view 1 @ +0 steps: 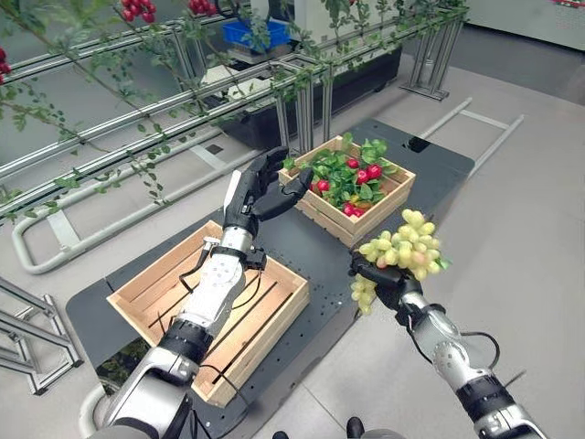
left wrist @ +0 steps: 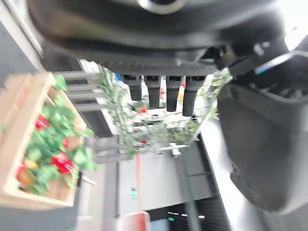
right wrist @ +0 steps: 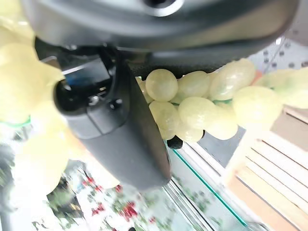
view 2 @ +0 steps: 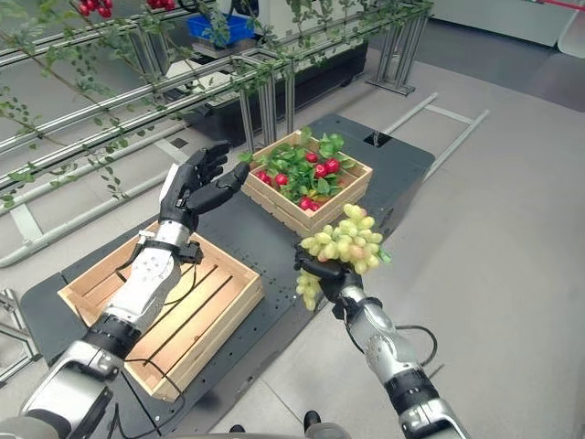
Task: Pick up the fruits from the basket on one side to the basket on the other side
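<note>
Flat dark grey perforated table standing on the pale floor (view 1: 512,238), empty slatted wooden crate (view 1: 212,311) resting on its near-left part, second wooden crate (view 1: 350,186) of leaves and red fruit at its far end

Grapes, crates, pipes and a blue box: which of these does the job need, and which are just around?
Part of the job:
- green grapes, held in the right hand
- full crate of red fruit and leaves
- empty crate
- left hand, open, raised between the crates

Just around:
- metal pipe frame with leafy branches
- blue box
- dark table
</note>
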Robot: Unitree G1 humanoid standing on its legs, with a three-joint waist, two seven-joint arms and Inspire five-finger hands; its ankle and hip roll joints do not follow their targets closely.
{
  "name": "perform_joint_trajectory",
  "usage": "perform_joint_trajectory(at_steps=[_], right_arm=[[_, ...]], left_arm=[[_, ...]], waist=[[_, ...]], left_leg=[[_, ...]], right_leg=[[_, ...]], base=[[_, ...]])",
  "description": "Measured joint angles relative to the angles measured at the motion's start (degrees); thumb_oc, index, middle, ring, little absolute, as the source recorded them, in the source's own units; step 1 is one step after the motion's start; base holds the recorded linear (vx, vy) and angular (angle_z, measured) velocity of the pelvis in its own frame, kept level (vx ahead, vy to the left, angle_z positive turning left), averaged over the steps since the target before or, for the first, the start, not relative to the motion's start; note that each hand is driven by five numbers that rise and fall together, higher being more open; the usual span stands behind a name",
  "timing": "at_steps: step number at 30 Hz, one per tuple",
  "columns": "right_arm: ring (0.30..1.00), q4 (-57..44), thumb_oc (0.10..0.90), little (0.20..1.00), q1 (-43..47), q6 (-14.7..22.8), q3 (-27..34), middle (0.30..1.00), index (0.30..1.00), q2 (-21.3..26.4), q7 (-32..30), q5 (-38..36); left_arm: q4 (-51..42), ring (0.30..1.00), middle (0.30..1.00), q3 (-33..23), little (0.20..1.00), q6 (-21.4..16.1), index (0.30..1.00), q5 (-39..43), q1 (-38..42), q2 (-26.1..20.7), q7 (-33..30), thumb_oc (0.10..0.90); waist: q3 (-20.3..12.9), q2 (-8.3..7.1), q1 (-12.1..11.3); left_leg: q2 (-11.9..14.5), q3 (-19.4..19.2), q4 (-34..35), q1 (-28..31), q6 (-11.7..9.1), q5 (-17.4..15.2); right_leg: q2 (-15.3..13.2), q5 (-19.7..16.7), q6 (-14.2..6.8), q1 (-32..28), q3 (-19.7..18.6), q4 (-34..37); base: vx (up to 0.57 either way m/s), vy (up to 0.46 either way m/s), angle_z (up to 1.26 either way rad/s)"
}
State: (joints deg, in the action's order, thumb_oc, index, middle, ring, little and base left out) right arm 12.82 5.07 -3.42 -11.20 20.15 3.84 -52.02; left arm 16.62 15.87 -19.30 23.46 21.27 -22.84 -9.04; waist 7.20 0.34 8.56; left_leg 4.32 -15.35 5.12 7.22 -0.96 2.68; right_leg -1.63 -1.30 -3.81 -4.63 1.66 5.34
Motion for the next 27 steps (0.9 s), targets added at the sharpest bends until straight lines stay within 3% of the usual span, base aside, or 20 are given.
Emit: perform_joint_trajectory(at_steps=[3,5,6,7,8,10,12,13,17,20,27], right_arm=[[0.3,-3.45,0.4,0.3,-3.98,-0.01,3.22,0.3,0.3,0.75,1.98,0.35],[0.3,-4.33,0.4,0.3,-5.04,0.03,4.29,0.3,0.3,1.05,3.27,0.26],[0.3,-4.41,0.4,0.3,-5.04,0.07,4.36,0.3,0.3,1.2,3.61,0.17],[0.3,-4.67,0.4,0.3,-4.66,0.08,4.29,0.3,0.3,1.47,3.97,-0.02],[0.3,-4.83,0.4,0.3,-3.21,0.1,3.59,0.3,0.3,1.87,4.5,-0.17],[0.3,-5.03,0.4,0.3,-1.54,0.35,3.87,0.3,0.3,2.16,5.46,-0.16],[0.3,-5.24,0.4,0.3,-1.79,1.33,4.02,0.3,0.3,3.16,5.39,-0.14],[0.3,-5.49,0.4,0.3,-2.86,2.2,4.08,0.3,0.3,3.18,5.13,-0.16],[0.3,-6.42,0.4,0.3,-6.13,2.27,3.76,0.3,0.3,0.94,5.14,-0.03],[0.3,-6.43,0.4,0.3,-6.32,2.27,3.83,0.3,0.3,1.51,5.1,-0.04],[0.3,-10.03,0.4,0.3,-6.46,2.28,4.13,0.3,0.3,1.02,5.07,0.06]], left_arm=[[-4.22,0.9,0.9,-1.73,0.9,-1.14,0.9,1.68,-8.6,1.11,5.36,0.8],[-3.1,0.9,0.9,-1.81,0.9,-0.96,0.9,2.22,-14.34,1.37,7.9,0.8],[-2.21,0.9,0.9,-1.87,0.9,-0.9,0.9,2.28,-15.43,1.59,8.29,0.8],[-0.82,0.9,0.9,-1.82,0.9,-0.84,0.9,3.17,-17.83,1.96,8.28,0.8],[-0.01,0.9,0.9,-2.29,0.9,-0.85,0.9,4.05,-21.52,2.25,7.74,0.8],[1.62,0.9,0.9,-3.26,0.9,0.49,0.9,4.62,-24.87,2.7,6.98,0.8],[2.38,0.9,0.9,-3.93,0.9,0.79,0.9,5.32,-25.22,4.09,6.42,0.8],[2.43,0.9,0.9,-3.95,0.9,0.8,0.9,5.4,-24.95,4.5,5.44,0.8],[2.11,0.9,0.9,-5.91,0.9,0.8,0.9,5.39,-23.33,4.13,2.33,0.8],[0.64,0.9,0.9,-7.5,0.9,0.8,0.9,5.37,-22.77,4.1,1.26,0.8],[-3.27,0.9,0.9,-8.53,0.9,0.72,0.9,5.41,-22.19,3.95,3.88,0.8]], waist=[[0.08,-0.85,-0.59],[0.49,-3.57,-1.67],[0.79,-4.13,-1.88],[1.16,-4.87,-2.82],[1.31,-5.35,-5.74],[2.17,-5.08,-7.34],[2.71,-2.41,-7.29],[2.96,-0.52,-7.31],[2.52,-1.97,-6.71],[3.64,0.61,-6.31],[3.72,0.34,-6.28]], left_leg=[[0.79,-0.39,-2.24,-0.04,-0.61,-0.63],[0.26,4.02,-10.34,-2.35,-0.07,-1.44],[-0.02,6.1,-13.67,-3.46,0.49,-2.19],[-1.78,12.42,-18.67,-6.06,0.61,-4.79],[-8.13,26.4,-14.76,-4.89,1.72,-6.85],[-13.54,33.95,-8.74,-5.87,3.78,-7.38],[-12.58,33.29,-9.19,-8.39,3.57,-7.21],[-10.55,32.59,-9.91,-9.85,3.92,-2.42],[-10.2,31.85,-3.71,-8.82,3.72,-1.37],[-9.17,31.81,-0.5,-6.02,4.4,3.47],[-9.54,29.93,-0.03,-4.12,5.23,3.12]], right_leg=[[1.07,0.37,0.8,0.95,-2.86,-1.11],[0.16,0.84,2.05,1.16,-5.93,-2.59],[0.42,0.82,2.12,0.67,-7.41,-3.0],[0.27,0.68,2.28,0.76,-10.42,-3.67],[-0.14,0.61,2.42,2.63,-16.98,-5.23],[0.64,-0.54,2.18,3.47,-22.67,-4.8],[3.3,-0.71,1.91,3.48,-20.28,-5.12],[5.32,-0.47,1.82,3.41,-17.59,-5.16],[4.06,0.55,2.17,5.07,-14.69,-5.13],[4.14,-0.05,1.57,2.56,-13.7,-2.88],[3.4,0.03,1.58,-0.05,-14.83,-0.34]], base=[[0.0,-0.17,-0.51],[-0.02,0.033,-0.63],[0.0,0.191,-0.78],[-0.02,0.216,-1.54],[-0.02,0.208,-1.93],[-0.07,0.177,-1.89],[-0.08,0.163,-0.92],[-0.03,0.116,-0.57],[-0.01,0.116,-0.22],[-0.03,0.113,0.04],[-0.04,0.157,-0.04]])
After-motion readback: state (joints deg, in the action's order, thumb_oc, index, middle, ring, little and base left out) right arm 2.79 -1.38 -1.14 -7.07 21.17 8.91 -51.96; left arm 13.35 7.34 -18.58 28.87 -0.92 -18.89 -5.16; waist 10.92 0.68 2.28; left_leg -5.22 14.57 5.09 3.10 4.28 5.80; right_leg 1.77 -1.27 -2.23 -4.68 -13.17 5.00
